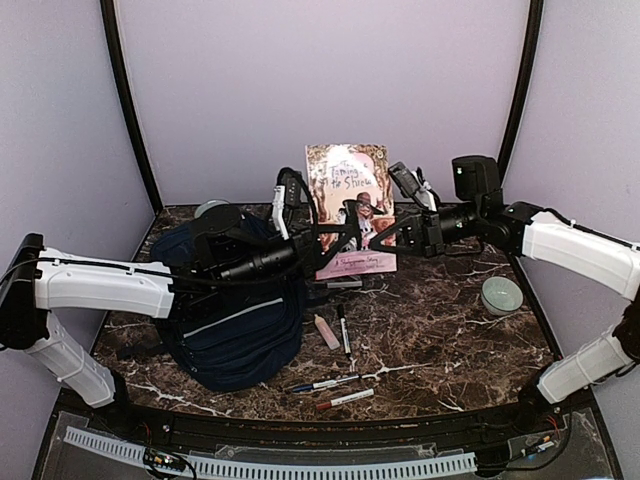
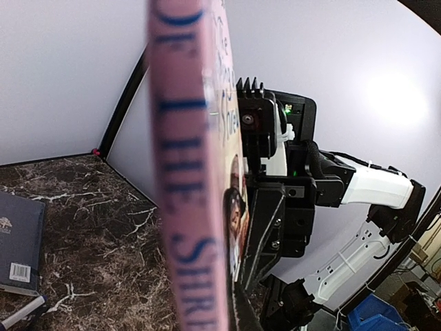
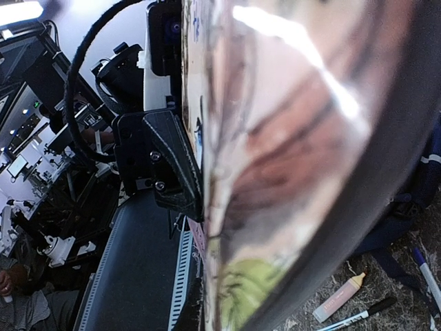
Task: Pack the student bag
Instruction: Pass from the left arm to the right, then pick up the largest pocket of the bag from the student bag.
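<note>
Clamping the upright pink book [image 1: 349, 172] from both sides, left gripper [image 1: 316, 238] and right gripper [image 1: 392, 232] hold it right of the student bag [image 1: 238, 340].

A robotics lab: marble-topped table [image 1: 440, 330] inside a lilac backdrop [image 1: 320, 80], cabled equipment [image 3: 27, 158] beyond.

From where I stand, both arms are stretched out above the counter [image 1: 450, 330] and meet near the middle, wrists roughly level. The left arm [image 1: 100, 285] reaches in from the near left, its end effector [image 1: 315, 233] clamped on the left edge of an upright book [image 1: 350, 180]. The right arm [image 1: 585, 255] bends in from the right, its end effector [image 1: 398, 232] closed on the book's right edge, facing the other.
</note>
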`<state>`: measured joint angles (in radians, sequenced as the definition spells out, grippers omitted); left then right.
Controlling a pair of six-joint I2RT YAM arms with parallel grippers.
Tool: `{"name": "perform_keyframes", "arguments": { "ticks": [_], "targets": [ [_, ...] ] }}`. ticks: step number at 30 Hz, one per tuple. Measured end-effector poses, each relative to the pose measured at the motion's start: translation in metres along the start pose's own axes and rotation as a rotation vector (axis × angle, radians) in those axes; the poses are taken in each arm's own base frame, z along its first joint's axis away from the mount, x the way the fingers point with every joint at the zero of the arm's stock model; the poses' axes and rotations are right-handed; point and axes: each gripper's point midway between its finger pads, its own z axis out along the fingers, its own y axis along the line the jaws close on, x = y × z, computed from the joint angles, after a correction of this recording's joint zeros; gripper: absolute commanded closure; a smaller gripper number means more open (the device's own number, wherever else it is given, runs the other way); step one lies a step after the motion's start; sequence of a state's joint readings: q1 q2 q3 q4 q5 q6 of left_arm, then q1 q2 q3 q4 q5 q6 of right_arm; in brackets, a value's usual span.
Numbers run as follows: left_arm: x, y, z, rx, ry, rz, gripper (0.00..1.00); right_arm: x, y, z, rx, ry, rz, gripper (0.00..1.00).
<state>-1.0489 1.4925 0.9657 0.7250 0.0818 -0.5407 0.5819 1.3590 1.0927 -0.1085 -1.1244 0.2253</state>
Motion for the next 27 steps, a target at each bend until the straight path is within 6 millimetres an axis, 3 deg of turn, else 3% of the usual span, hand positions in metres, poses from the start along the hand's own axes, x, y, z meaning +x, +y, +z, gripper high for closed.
{"name": "perform_keyframes", "arguments": {
  "ticks": [4, 8, 12, 15, 21, 27],
  "targets": [
    [0.000, 0.001, 0.001, -0.002, -0.001, -0.003, 0.96, -0.001, -0.002, 0.000, 0.011, -0.004, 0.004, 1.00],
    [-0.001, 0.005, 0.000, -0.014, -0.006, -0.009, 0.59, 0.000, -0.003, 0.000, 0.020, -0.004, 0.013, 1.00],
    [0.001, 0.019, -0.003, -0.079, 0.004, -0.004, 0.37, 0.004, -0.007, 0.000, 0.042, 0.007, 0.018, 1.00],
    [0.011, 0.037, -0.019, -0.179, 0.055, 0.007, 0.34, 0.009, -0.014, -0.004, 0.078, 0.020, 0.022, 1.00],
    [0.037, 0.073, -0.073, -0.429, 0.264, 0.074, 0.39, 0.021, -0.035, -0.018, 0.206, 0.074, 0.007, 1.00],
    [0.100, 0.105, -0.129, -0.610, 0.648, 0.169, 0.50, 0.043, -0.053, -0.026, 0.314, 0.151, 0.003, 1.00]
  ]
}}
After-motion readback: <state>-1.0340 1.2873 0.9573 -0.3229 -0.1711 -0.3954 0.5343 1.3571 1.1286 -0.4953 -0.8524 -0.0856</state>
